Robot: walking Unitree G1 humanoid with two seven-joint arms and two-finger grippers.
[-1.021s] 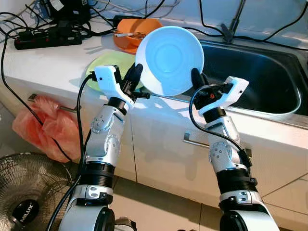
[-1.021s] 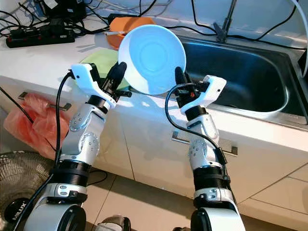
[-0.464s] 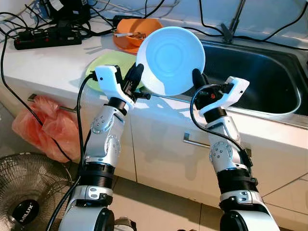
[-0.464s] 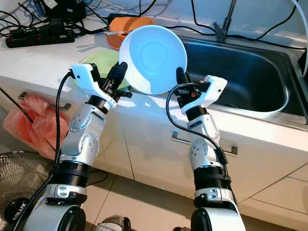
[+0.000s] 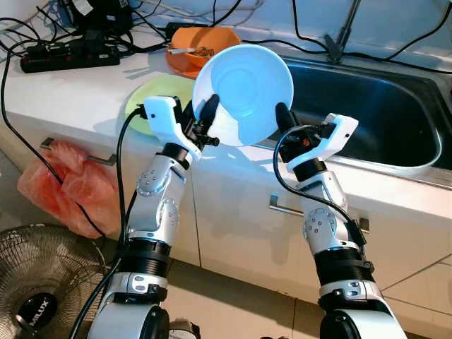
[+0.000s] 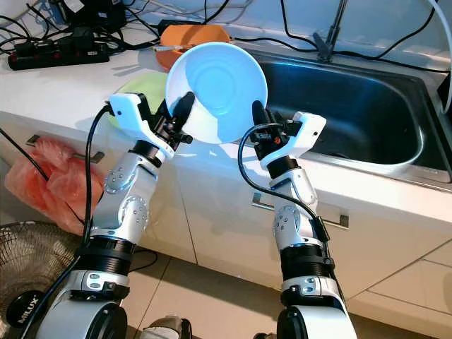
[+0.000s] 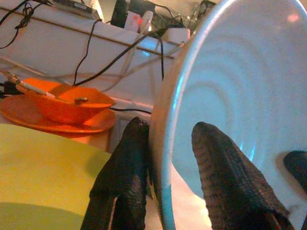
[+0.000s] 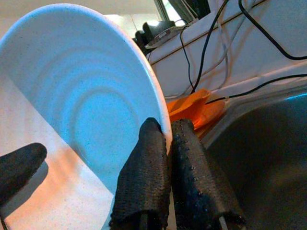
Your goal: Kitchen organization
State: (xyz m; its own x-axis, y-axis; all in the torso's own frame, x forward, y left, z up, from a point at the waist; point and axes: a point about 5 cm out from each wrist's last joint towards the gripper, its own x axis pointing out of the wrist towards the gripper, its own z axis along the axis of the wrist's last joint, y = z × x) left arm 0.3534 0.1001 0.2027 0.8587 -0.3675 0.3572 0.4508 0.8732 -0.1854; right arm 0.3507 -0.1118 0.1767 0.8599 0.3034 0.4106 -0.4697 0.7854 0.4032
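Note:
A pale blue bowl [image 5: 244, 88] is held up over the counter edge, tilted so its inside faces me. My left gripper [image 5: 209, 119] is open around its lower left rim; in the left wrist view one finger [image 7: 125, 177] lies outside the bowl [image 7: 249, 96] and the other inside. My right gripper [image 5: 283, 120] is shut on the lower right rim, its fingers [image 8: 144, 177] pinched close together on the bowl's edge [image 8: 86, 96].
A green plate [image 5: 152, 99] lies on the white counter behind my left gripper. Further back stands an orange bowl [image 5: 201, 46] on an orange plate. The steel sink [image 5: 367, 106] is to the right. A power strip [image 5: 70, 56] and cables lie behind. A pink bag [image 5: 67, 183] and a fan [image 5: 35, 282] are low left.
The bowl and the right gripper have shifted slightly left, the left gripper slightly right, and the grippers stand a little closer together. The left finger now reaches further over the bowl's inside.

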